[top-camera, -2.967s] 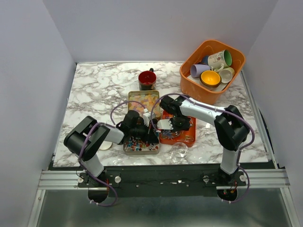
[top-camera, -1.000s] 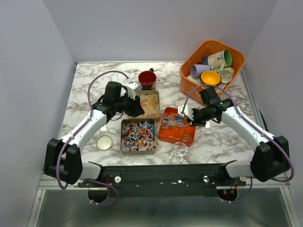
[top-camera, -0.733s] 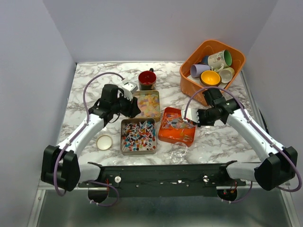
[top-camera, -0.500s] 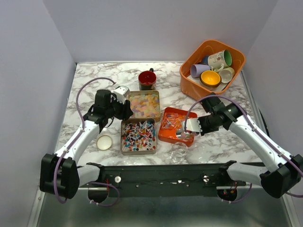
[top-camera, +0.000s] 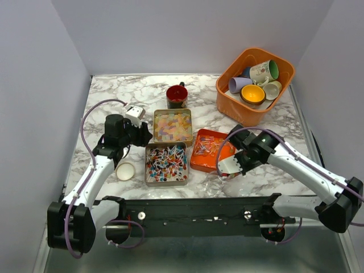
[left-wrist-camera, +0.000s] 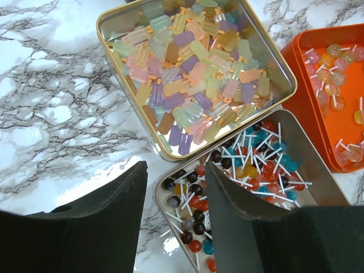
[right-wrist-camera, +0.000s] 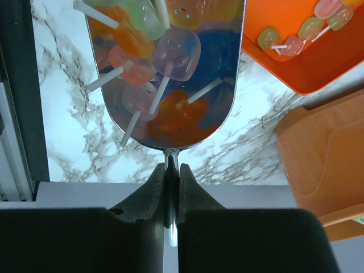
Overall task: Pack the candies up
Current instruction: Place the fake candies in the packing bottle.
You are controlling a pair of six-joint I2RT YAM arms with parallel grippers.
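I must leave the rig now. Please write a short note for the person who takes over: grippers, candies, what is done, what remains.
Left gripper: open, empty, over the marble table by the silver square tin of small round lollipops.
Right gripper: shut on the handle of the shiny metal scoop, which carries translucent square lollipops, beside the orange plastic tray holding more lollipops.
Pastel popsicle-shaped candies lie in the gold square tin.
Done: one scoop is loaded.
Left: empty it; which container it is for, I cannot tell.

Orange bin (top-camera: 228,103) holds mugs (top-camera: 253,94); red mug (top-camera: 177,95) upright on marble table (top-camera: 131,88).
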